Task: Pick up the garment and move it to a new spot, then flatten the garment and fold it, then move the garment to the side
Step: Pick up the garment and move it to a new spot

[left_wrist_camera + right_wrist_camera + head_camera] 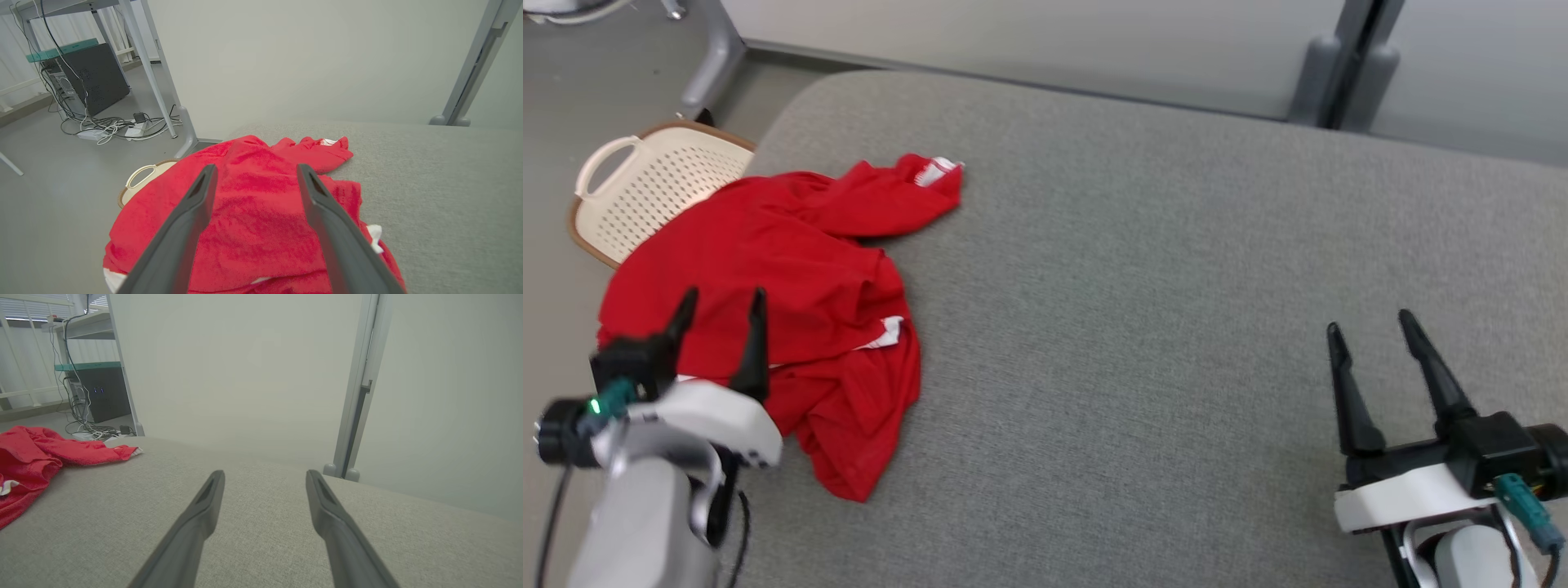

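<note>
You are hovering the left gripper (723, 304), jaws apart, over a limp, light red shirt (768, 278); pinch a bunched fold.

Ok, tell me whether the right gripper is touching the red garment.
Apart. The head view shows a wide stretch of bare grey cushion between the right gripper and the red garment, which lies crumpled at the cushion's left edge.
</note>
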`<state>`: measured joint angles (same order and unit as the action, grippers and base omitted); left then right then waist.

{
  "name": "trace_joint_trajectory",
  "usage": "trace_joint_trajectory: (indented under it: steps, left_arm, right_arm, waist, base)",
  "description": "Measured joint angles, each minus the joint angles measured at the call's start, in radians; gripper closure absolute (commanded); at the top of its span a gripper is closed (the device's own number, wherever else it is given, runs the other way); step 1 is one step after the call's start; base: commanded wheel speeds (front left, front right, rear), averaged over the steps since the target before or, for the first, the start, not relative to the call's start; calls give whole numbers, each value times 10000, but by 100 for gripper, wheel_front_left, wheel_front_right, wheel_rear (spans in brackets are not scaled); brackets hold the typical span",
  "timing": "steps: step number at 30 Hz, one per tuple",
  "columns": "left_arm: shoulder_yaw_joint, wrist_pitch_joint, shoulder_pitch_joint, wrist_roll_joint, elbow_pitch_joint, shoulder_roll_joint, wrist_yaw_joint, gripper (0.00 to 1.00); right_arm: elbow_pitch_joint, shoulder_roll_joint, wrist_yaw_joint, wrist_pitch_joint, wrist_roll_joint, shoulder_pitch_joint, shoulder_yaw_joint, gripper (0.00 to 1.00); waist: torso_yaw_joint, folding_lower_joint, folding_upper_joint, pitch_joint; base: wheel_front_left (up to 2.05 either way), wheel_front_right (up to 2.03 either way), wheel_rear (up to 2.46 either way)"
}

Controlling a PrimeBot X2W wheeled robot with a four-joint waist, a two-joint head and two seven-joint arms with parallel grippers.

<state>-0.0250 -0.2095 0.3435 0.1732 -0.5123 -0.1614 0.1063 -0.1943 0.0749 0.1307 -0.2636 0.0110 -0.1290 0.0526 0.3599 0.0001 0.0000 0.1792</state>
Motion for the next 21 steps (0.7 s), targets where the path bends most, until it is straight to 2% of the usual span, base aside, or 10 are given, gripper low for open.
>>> trace_joint_trajectory:
  steps: [9, 14, 21]
  left_arm:
    - [207, 2727, 2712, 750, -2033, -1235, 173, 0]
    - [196, 3212, 3707, 1225, -2734, -1632, 224, 0]
    - [439, 3866, 4567, 1252, -3946, -2086, 221, 0]
  right_arm:
    - [205, 224, 0, 0, 82, -240, -98, 0]
    - [236, 234, 0, 0, -6, -510, 31, 0]
    - [286, 303, 0, 0, -8, -705, 61, 0]
  waist:
    - [-615, -1, 0, 1298]
    - [-961, 0, 0, 1782]
    - [-1345, -1, 0, 2237]
  base:
    - [0, 0, 0]
    - [0, 0, 0]
    - [0, 0, 0]
